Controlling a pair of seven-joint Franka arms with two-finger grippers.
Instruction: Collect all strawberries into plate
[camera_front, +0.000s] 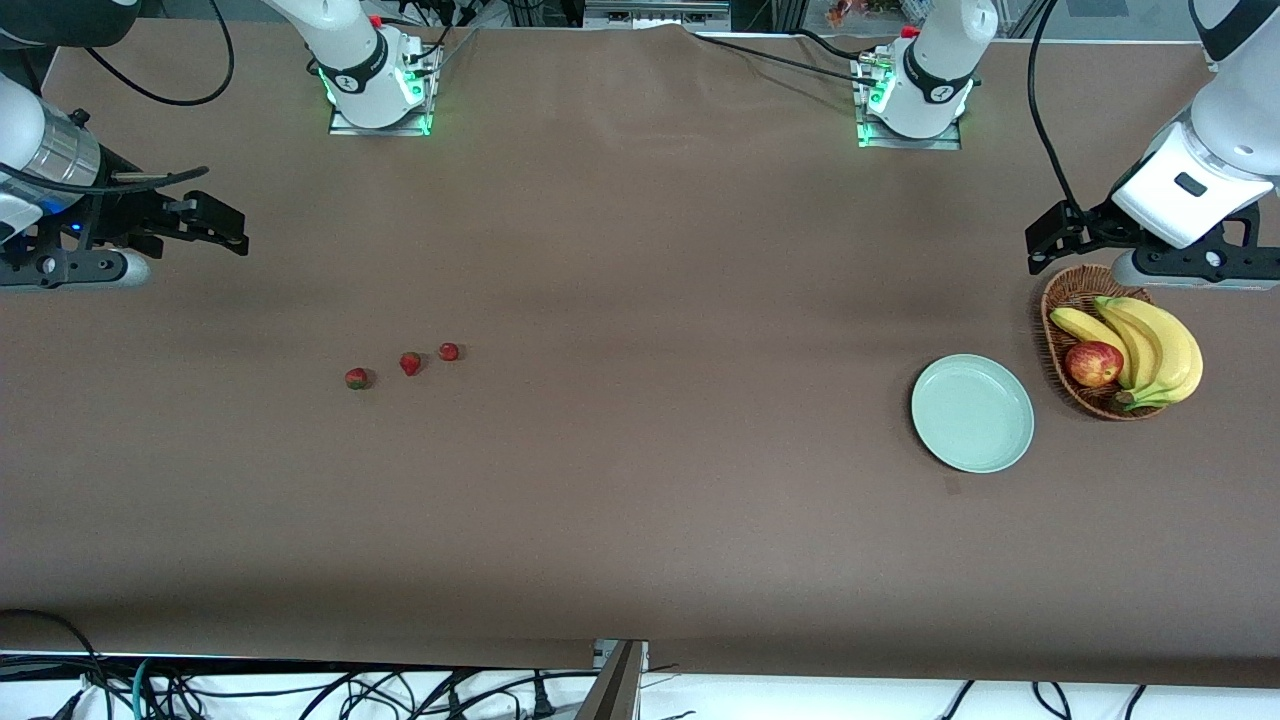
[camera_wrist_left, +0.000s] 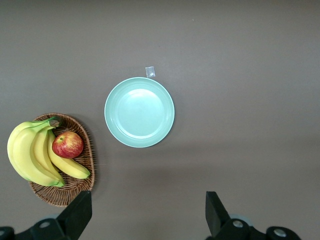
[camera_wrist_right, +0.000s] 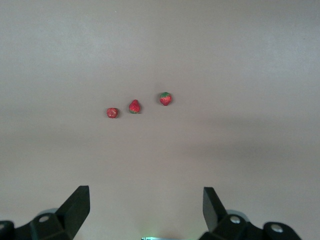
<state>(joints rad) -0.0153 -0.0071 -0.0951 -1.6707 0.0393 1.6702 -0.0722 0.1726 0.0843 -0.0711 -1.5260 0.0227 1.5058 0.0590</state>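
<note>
Right gripper (camera_front: 215, 225): hangs above bare tabletop at the right arm's end of the table, at about 10 o'clock from the berries in the front view; its fingers (camera_wrist_right: 77, 202) are spread wide with nothing between them.
Strawberries: three lie in a short slanted row on the brown table (camera_front: 640, 520), close together but not touching.
First strawberry (camera_front: 356, 378): nearest the front camera, green top showing.
Middle strawberry (camera_front: 410, 363): just beside the first, at its 2 o'clock.
Third strawberry (camera_front: 449, 351): farthest from the front camera of the three.
Plate (camera_front: 972, 412): pale mint-green, nothing on it, well apart from the berries, toward the left arm's end.
Basket (camera_front: 1062, 362): brown wicker, just beside the plate at its 2 o'clock, holding bananas (camera_front: 1155, 345) and a red apple (camera_front: 1093, 363).
Left gripper (camera_front: 1045, 240): hovers above the basket's rim farthest from the front camera; its fingers (camera_wrist_left: 216, 212) are spread apart, holding nothing.
</note>
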